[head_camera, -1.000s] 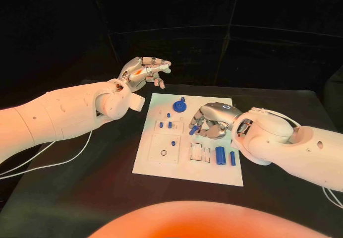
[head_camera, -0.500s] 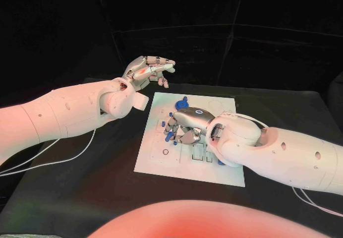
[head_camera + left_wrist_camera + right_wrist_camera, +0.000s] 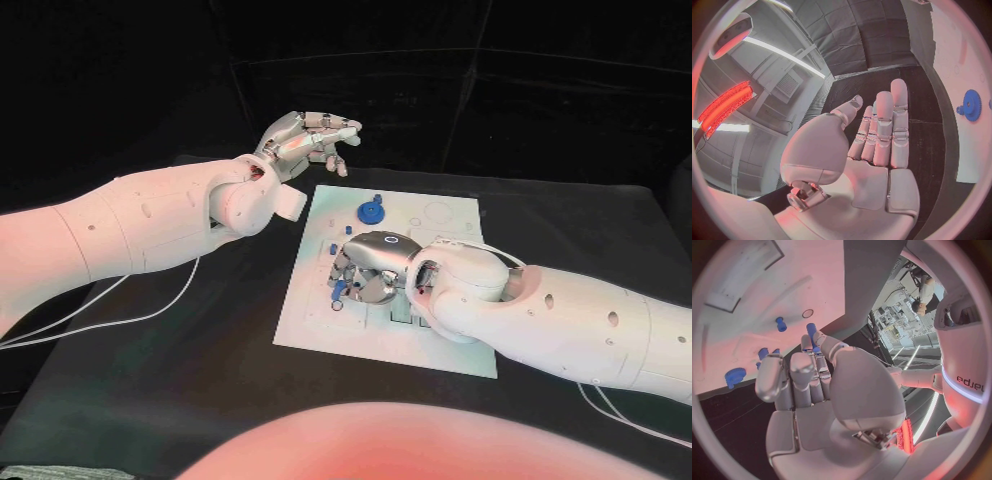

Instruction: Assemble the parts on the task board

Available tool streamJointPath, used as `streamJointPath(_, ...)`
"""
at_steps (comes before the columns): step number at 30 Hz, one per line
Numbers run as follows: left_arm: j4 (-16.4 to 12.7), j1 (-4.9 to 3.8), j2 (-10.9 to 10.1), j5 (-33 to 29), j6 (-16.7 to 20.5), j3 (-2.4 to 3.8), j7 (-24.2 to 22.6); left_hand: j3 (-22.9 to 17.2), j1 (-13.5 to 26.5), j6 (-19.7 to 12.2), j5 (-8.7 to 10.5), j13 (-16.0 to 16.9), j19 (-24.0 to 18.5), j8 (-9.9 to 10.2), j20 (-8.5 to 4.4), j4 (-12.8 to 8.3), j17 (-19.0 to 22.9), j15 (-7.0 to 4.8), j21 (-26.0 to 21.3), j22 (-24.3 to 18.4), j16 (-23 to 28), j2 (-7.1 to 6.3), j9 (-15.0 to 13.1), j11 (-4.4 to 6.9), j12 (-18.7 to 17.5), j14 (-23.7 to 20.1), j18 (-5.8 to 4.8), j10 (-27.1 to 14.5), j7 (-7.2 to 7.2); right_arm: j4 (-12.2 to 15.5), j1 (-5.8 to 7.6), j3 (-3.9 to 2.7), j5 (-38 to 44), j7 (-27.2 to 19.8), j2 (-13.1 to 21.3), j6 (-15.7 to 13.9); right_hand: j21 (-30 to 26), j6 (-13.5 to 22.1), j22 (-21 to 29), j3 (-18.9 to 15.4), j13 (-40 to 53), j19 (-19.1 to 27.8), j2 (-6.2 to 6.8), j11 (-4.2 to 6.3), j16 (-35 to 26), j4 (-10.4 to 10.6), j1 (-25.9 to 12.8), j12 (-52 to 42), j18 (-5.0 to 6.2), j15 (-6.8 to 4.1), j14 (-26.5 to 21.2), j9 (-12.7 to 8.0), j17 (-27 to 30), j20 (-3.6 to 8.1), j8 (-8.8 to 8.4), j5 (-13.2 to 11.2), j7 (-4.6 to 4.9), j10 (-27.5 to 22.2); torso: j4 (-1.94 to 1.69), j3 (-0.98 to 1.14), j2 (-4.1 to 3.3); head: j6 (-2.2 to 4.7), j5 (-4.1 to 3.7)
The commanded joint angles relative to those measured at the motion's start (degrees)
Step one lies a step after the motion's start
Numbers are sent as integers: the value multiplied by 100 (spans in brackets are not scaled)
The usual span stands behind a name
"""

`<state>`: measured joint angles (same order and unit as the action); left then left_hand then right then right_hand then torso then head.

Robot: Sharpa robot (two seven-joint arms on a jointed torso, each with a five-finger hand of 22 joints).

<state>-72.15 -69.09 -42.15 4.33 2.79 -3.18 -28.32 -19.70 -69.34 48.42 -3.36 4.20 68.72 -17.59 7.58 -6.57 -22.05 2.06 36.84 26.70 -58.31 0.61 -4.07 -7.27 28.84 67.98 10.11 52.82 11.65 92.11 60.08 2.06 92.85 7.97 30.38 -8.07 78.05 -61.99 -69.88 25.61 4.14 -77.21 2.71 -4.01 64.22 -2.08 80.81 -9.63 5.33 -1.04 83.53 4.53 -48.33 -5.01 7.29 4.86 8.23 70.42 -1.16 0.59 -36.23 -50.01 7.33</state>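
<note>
Near the middle of the frame the white task board (image 3: 320, 318) lies flat on the black worktop (image 3: 173, 380), and the assembly looks only partly done: some small blue parts already stand upright in the board's left half, while a blue gear (image 3: 371, 212) sits near its upper edge and rectangular recesses beside the right hand appear unfilled. The right hand (image 3: 364, 277) hovers low over the board's centre and pinches a short blue peg (image 3: 811, 330) at its fingertips, close to a small round hole (image 3: 807, 313); I judge it is about to insert this peg. The left hand (image 3: 307, 140) is raised at the upper left, away from the board, released and holding nothing. The board is smooth and matte, the parts look like hard plastic, the hands like matte plastic with some polished metal.
</note>
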Motion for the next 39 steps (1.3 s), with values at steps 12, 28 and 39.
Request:
streamJointPath(12,7,-12,16,-29,-78,5,-22,-9,-32,-53,5,-6,48,-31,3,-36,6,-2,-36,-7,-37,0,2,6,29,-26,38,-39,6,-121,-45,10,346,-57,-123,202,15,2,2,36,-8,17,-2,-4,-10,-2,-54,36,-72,31,10,-2,8,-43,8,45,26,-40,-2,-1,1,1,23)
streamJointPath(28,4,-12,10,-29,-81,5,-20,-9,-32,-53,5,-6,48,-31,3,-36,6,-2,-36,-7,-37,0,2,6,29,-26,38,-39,6,-148,-72,21,473,26,-136,413,13,1,5,33,-9,20,8,-6,-10,-3,-66,42,-71,33,10,-3,9,-45,4,48,28,-37,2,-2,1,1,33)
streamJointPath(39,2,-12,7,-29,-82,5,-17,-9,-32,-53,5,-6,48,-31,3,-36,6,-2,-36,-7,-37,0,2,6,29,-26,38,-39,6,-164,-95,23,560,40,-168,435,13,-1,5,32,-9,21,11,-6,-12,-4,-69,43,-71,34,9,-3,12,-46,4,48,27,-34,4,-3,1,1,25)
